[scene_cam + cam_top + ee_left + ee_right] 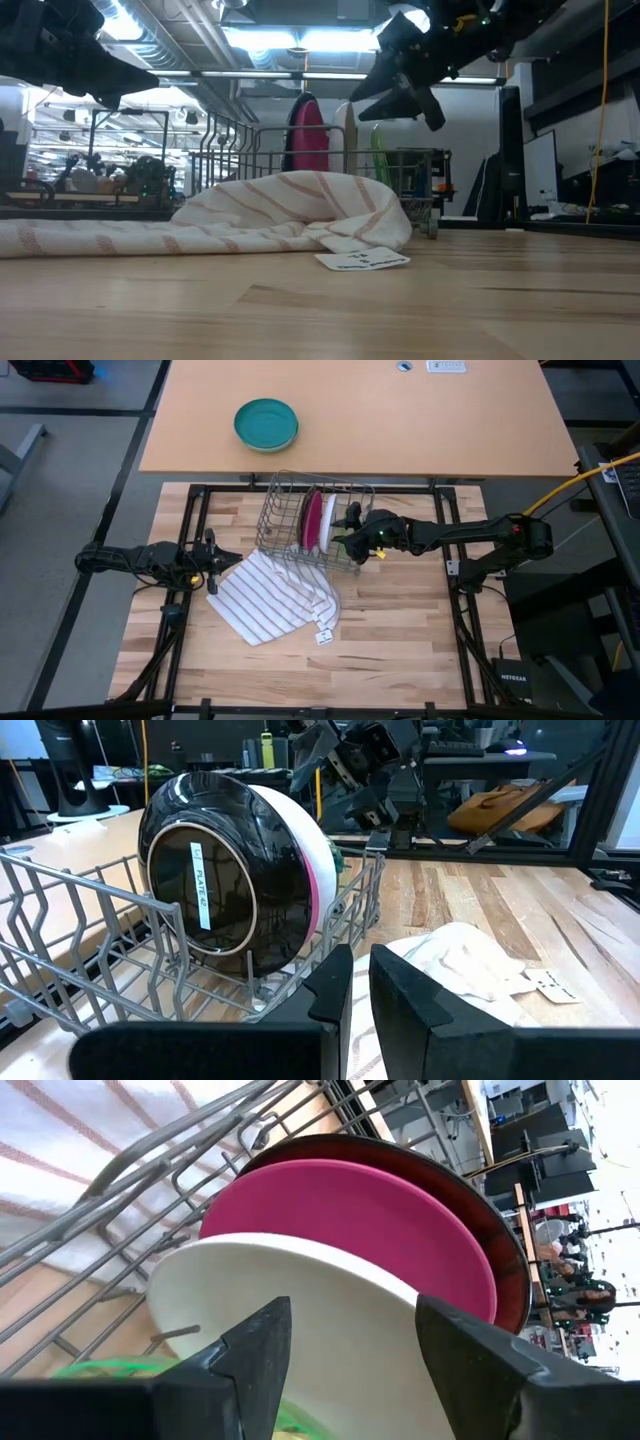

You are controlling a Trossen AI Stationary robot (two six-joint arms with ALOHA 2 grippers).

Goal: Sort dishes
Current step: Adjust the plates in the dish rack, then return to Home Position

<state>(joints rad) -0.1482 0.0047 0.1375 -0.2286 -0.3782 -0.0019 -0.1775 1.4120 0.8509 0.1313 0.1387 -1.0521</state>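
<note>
Four plates stand on edge in a wire dish rack: a dark red one, a magenta-pink one, a white one, and a green one. My right gripper is open at the rack's right side, just above it. Its fingers are both to the right of the white plate, above the green one. My left gripper is shut and hovers left of the rack, over the cloth's edge. The left wrist view shows the dark plate's underside.
A white striped cloth lies crumpled in front of the rack, with its tag toward the near edge. A teal bowl sits on the lighter table beyond. Bare wood lies on the near part and right part of the table.
</note>
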